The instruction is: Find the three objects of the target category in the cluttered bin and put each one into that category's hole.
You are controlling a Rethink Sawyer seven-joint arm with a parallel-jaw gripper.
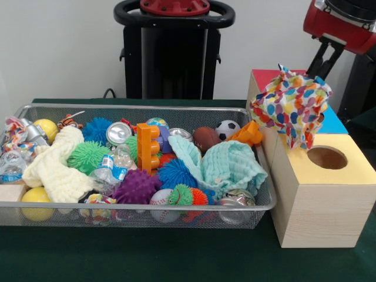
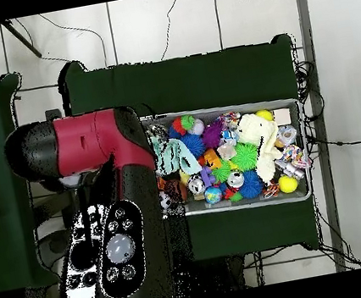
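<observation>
Front view: we see a wire mesh bin (image 1: 35, 109) crowded with spiky balls, cans, bottles and cloths, and beside it a wooden box (image 1: 320, 205) with a round hole (image 1: 326, 157) in its yellow top. A multicoloured spotted cloth (image 1: 292, 106) hangs in the air above the box, just behind that hole, under the red arm (image 1: 338, 23). The gripper's fingers are shut on the cloth. We judge the cloth is being carried to its hole. To do this well, we would centre the bunched fabric over the opening and lower it before release, so no corner drapes over the rim.
</observation>
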